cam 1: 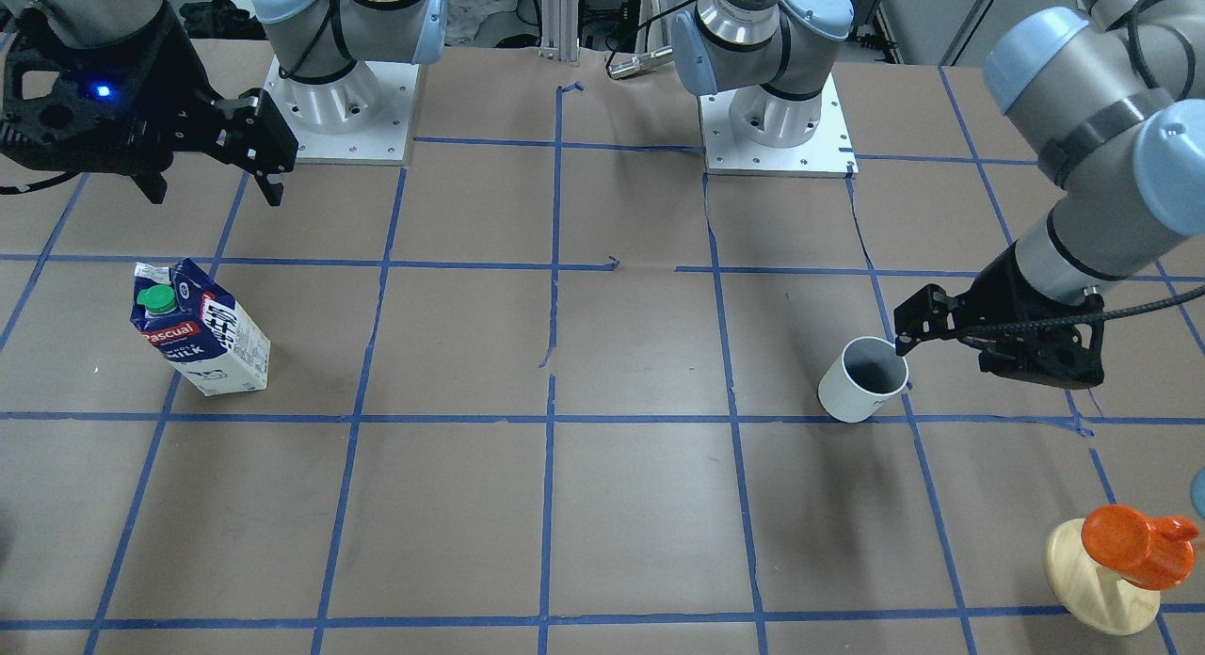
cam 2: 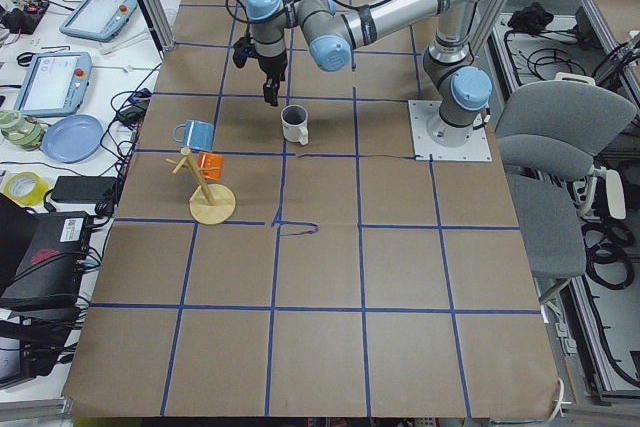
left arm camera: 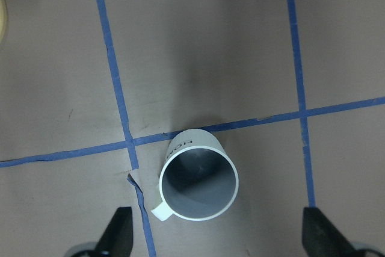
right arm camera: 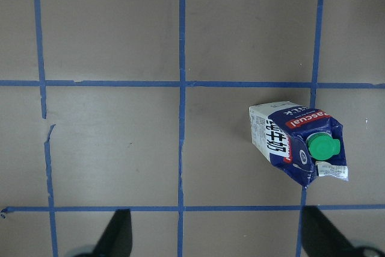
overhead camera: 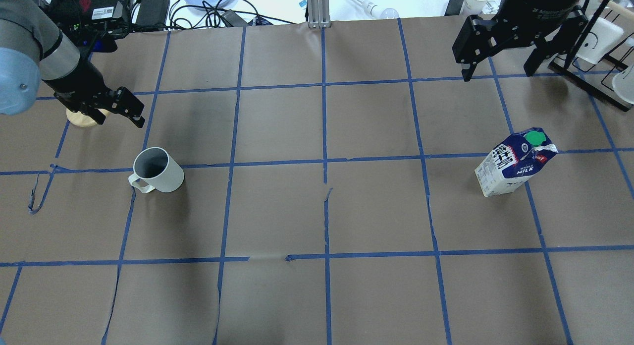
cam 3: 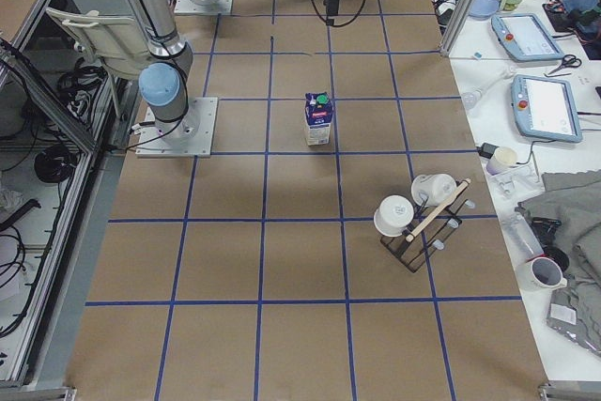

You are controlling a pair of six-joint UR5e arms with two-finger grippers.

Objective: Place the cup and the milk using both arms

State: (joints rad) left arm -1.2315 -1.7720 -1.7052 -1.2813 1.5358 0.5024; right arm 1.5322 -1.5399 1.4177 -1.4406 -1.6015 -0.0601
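Showing "Pascual", "MILK" on milk [cam 1: 202, 330]; cup [cam 1: 861, 380] lettering illegible; left pincer [overhead camera: 131, 107], right pincer [overhead camera: 499, 70] both wide.

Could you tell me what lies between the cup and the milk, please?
Only bare brown paper with blue tape lies between cup and milk, per the overhead view.

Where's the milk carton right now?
Overhead view, right half: the milk stands upright on the table, untouched, with the open right gripper hovering apart from it.
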